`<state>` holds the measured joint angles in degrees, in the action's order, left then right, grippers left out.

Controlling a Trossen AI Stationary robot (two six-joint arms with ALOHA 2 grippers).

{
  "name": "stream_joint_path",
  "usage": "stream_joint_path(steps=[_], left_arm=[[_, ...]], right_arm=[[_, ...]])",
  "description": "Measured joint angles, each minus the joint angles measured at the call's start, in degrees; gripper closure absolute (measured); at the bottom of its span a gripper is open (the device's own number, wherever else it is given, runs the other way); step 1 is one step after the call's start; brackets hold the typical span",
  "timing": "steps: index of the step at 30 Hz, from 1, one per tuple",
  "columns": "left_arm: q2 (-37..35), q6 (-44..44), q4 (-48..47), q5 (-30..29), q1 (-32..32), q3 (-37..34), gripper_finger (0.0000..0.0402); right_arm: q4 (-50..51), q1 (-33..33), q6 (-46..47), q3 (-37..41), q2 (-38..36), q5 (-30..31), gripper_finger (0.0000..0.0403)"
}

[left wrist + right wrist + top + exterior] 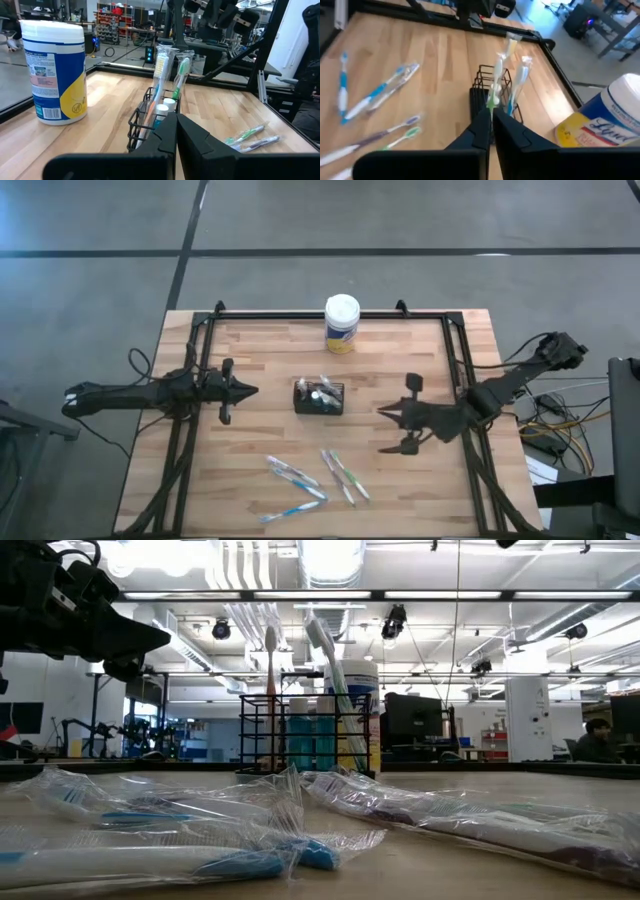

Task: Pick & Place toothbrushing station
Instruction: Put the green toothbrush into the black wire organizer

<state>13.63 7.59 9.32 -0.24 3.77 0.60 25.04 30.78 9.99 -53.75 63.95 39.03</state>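
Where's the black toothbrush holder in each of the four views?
High view: toothbrushing station at table centre, between both arms.
Low view: mid-picture, behind the wrapped toothbrushes.
Left wrist view: just beyond the left claw, centre.
Right wrist view: just beyond the right claw, centre.
Shared landmark: the white-lidded canister next to it.

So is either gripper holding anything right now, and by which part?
Nothing is held. The left gripper and right gripper are both shut and empty, either side of the toothbrushing station.
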Motion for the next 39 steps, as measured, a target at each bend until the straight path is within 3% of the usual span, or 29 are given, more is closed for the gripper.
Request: stream_joint_path(steps=[10,14,22,31,35,39], left_arm=[[0.00,-0.11,0.02,0.74,0.01,0.01,0.0390],[0.00,-0.06,0.01,1.45,-0.01,0.02,0.0390],[0.00,0.60,0.09,1.50,0.01,0.02,0.0390],[0.00,0.62,0.09,1.50,0.01,0.02,0.0390],[0.00,0.62,0.07,1.53,0.01,0.02,0.0390],[0.00,0.80,0.04,1.76,0.01,0.01,0.0390]], right_arm=[[-0.76,2.71,14.75,9.50,-5.07,-3.12,0.0394],[-4.72,2.70,21.31,12.60,-1.99,-8.14,0.0394],[-12.60,2.24,25.78,14.17,8.11,-15.19,0.0394],[-13.53,0.94,29.90,3.77,23.13,-23.76,0.0394],[-4.86,-1.09,32.61,-3.21,28.87,-26.79,0.0379],[2.76,-3.13,33.14,-10.33,34.76,-30.87,0.0334]])
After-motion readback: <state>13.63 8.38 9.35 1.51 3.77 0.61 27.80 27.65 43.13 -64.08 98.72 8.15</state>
